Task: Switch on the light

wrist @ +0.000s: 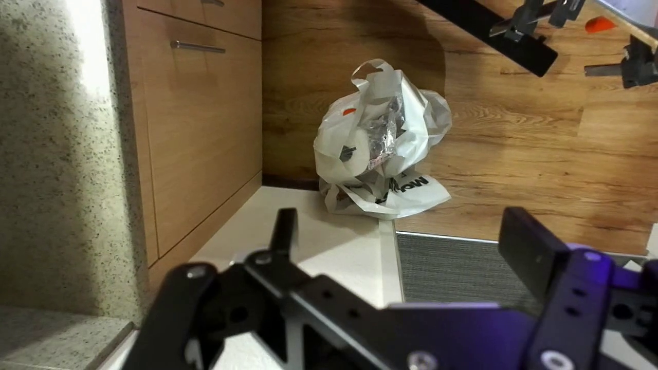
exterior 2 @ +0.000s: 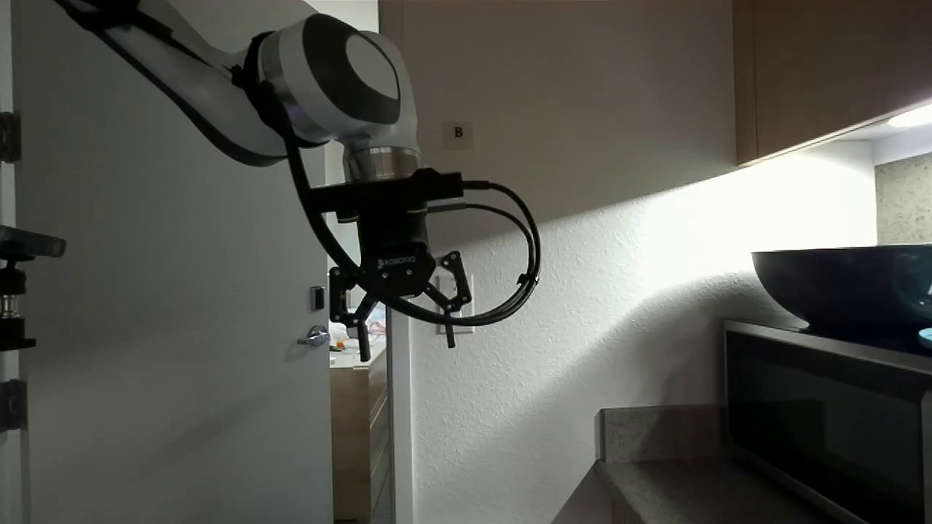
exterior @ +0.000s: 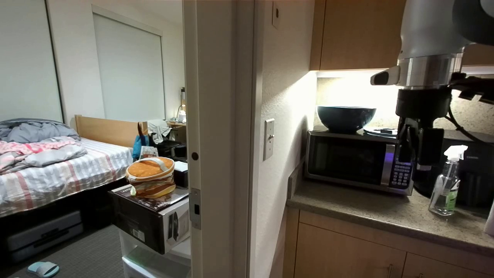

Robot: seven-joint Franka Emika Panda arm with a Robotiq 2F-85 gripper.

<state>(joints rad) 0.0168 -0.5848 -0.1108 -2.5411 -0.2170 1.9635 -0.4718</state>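
Observation:
The light switch is a pale wall plate (exterior: 269, 139) with a small toggle, on the white wall beside the door frame. I cannot tell the toggle's position. In an exterior view the plate (exterior 2: 467, 330) is partly hidden behind my gripper (exterior 2: 408, 348). The gripper points down with its fingers apart and nothing between them. It stands in front of the wall, apart from the switch in an exterior view (exterior: 418, 158). In the wrist view the gripper (wrist: 398, 231) is open, with wall and floor visible between the fingers; the switch is not clearly visible there.
A lit lamp (exterior 2: 914, 116) glows under the cabinet. A microwave (exterior: 347, 160) with a dark bowl (exterior: 346, 117) on it and a spray bottle (exterior: 445, 189) stand on the counter (exterior: 359, 208). A door (exterior 2: 175, 306) stands left. A plastic bag (wrist: 380, 139) lies on the floor.

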